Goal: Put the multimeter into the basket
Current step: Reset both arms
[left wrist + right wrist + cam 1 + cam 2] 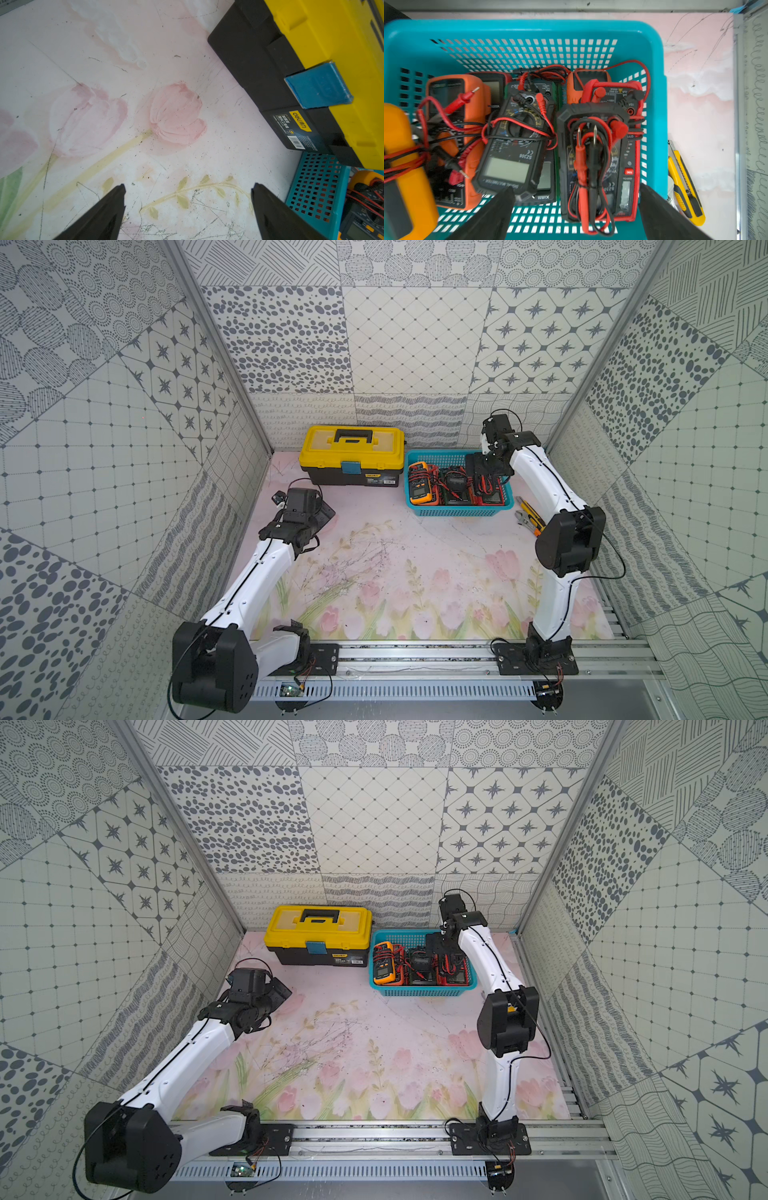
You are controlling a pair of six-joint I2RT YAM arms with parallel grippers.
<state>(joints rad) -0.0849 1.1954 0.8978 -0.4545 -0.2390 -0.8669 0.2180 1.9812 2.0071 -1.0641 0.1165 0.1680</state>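
Observation:
The turquoise basket [457,512] [419,992] [529,29] stands at the back right of the table, and its corner shows in the left wrist view [318,193]. Several multimeters lie inside it. A dark multimeter [593,166] wrapped in red and black leads rests on a red one at the basket's right side. My right gripper [575,188] [486,466] [442,944] hangs open just above it, its fingers apart and touching nothing. My left gripper [188,187] [322,512] [280,990] is open and empty over bare table at the left.
A yellow-lidded black toolbox [353,448] [332,41] stands shut right beside the basket's left wall. A yellow utility knife [683,182] [530,514] and pliers [523,519] lie on the table right of the basket. Patterned walls close in three sides.

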